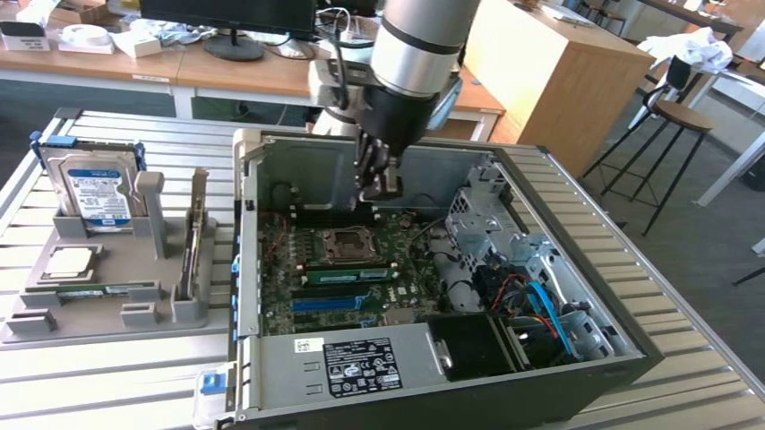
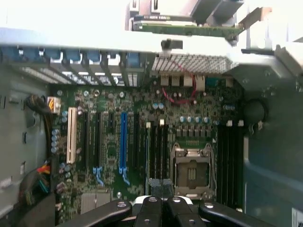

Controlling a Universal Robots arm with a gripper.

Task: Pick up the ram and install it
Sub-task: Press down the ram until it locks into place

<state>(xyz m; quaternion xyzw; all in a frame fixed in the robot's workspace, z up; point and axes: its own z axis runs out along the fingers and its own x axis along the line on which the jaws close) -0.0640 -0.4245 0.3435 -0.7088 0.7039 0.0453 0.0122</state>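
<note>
The gripper (image 1: pixel 380 190) hangs inside the open computer case (image 1: pixel 574 233), fingers drawn together and holding nothing, directly over the motherboard (image 2: pixel 118 142) by the empty processor socket (image 2: pixel 191 172). One ram (image 1: pixel 349 273) sits seated just below it; another stick (image 1: pixel 106 288) lies in the grey holder (image 1: pixel 72 313), well off towards the exterior view's left.

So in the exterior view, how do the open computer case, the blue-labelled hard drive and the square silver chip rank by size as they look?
Largest to smallest as they look in that view:
1. Computer case
2. Hard drive
3. Silver chip
The drive and chip stand in one holder, similarly far from the camera, so that order looks sound.
</note>
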